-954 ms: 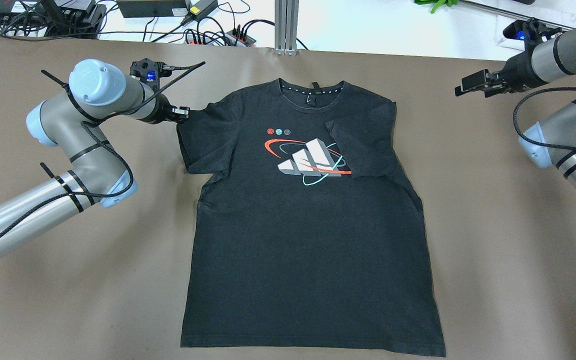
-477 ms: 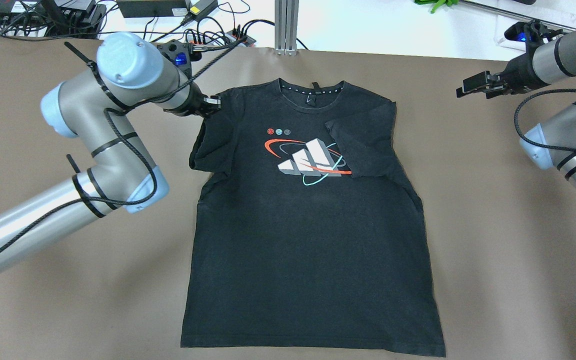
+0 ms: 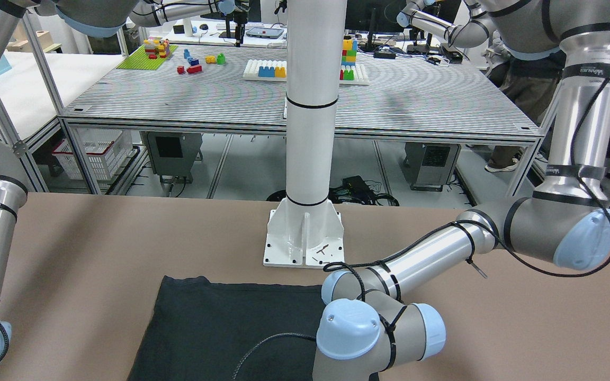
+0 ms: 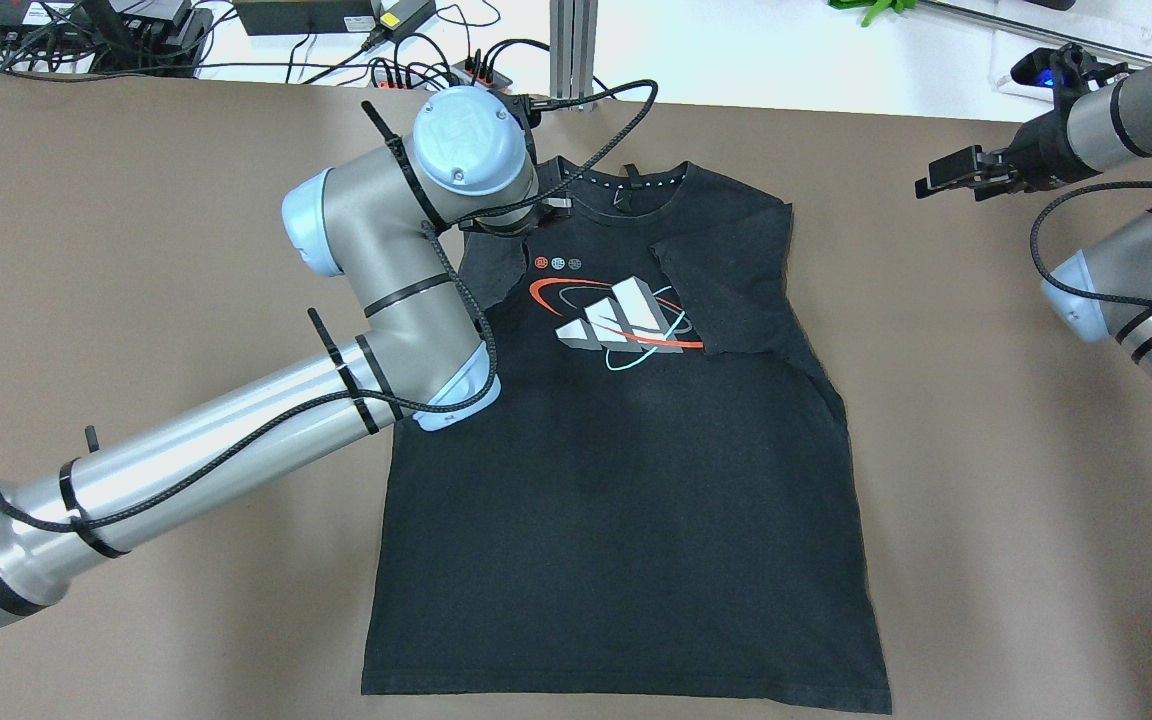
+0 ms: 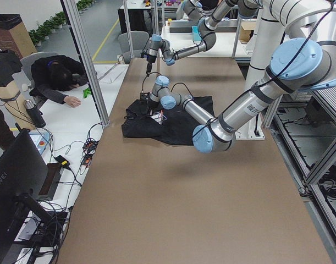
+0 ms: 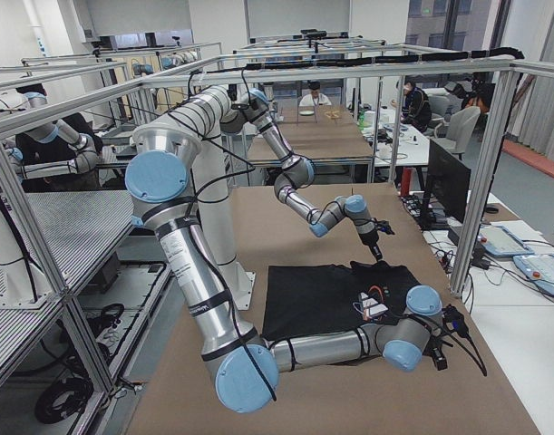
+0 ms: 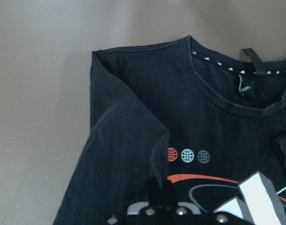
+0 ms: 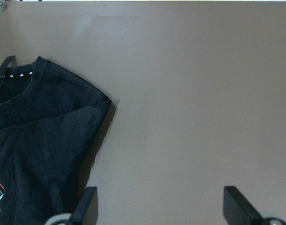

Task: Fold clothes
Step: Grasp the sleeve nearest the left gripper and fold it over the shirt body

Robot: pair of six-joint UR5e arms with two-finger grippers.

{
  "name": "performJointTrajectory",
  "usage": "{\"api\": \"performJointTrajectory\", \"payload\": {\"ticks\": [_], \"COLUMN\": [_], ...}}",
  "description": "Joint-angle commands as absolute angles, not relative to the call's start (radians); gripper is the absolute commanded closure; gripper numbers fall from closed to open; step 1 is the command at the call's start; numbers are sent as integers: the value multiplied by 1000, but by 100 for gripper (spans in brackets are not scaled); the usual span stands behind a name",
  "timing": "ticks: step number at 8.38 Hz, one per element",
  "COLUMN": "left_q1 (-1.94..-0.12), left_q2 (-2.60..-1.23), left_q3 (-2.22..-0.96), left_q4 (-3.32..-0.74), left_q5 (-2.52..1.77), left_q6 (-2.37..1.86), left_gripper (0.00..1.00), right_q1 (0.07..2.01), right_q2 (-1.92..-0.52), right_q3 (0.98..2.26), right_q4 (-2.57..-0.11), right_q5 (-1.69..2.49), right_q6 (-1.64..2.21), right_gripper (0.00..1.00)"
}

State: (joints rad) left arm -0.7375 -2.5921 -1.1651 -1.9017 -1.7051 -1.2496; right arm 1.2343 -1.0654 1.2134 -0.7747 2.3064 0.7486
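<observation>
Overhead exterior view: a black T-shirt (image 4: 626,480) lies face up and mostly flat on a brown table (image 4: 136,200), its collar (image 4: 624,180) on the side away from the robot and its bottom hem toward the robot. A white, red and teal logo (image 4: 621,320) sits on the chest.

The left end effector (image 4: 556,204) is raised well above the shirt, just beside the collar, partly hidden under the arm's own wrist joint. The left wrist view shows its fingers (image 7: 162,190) clenched together on the edge of the shirt's sleeve on that side. The sleeve is drawn inward across the chest, and the fabric runs in a raised diagonal fold from the shoulder corner to the end effector. Three small round dots (image 7: 187,155) of the print lie just ahead of the fingertips.

The right end effector (image 4: 926,186) hangs above bare table, well apart from the shirt on its outer side. Its fingers (image 8: 86,204) are spread wide with nothing between them. The nearest part of the shirt to it is the other sleeve (image 4: 736,290), folded in over the chest and covering one edge of the logo.
</observation>
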Motion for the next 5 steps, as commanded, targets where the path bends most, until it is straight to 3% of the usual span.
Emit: {"api": "performJointTrajectory", "payload": {"ticks": [1, 2, 3, 4, 5], "left_q1": [-730, -726, -723, -715, -718], "left_q2": [-2643, -2642, -2640, -2638, -2643], "left_q3": [-1034, -1032, -1032, -1034, -1046], "left_q4": [-1986, -2009, -2011, -2023, -2048], "left_q5": [-1661, -1654, -1634, -1629, -1629], "left_q6": [-1266, -1264, -1266, -1262, -1270], "left_gripper": [100, 89, 55, 7, 6], "right_q1": [1232, 1230, 1229, 1227, 1227], "right_q2": [-1066, -1066, -1066, -1065, -1059], "right_q3": [1212, 1213, 1213, 1213, 1213], "right_q4": [-775, -775, -775, -778, -784], "right_q5": [2304, 2304, 2295, 2284, 2284], "right_q6": [749, 749, 749, 749, 749], "right_gripper": [6, 6, 6, 6, 6]}}
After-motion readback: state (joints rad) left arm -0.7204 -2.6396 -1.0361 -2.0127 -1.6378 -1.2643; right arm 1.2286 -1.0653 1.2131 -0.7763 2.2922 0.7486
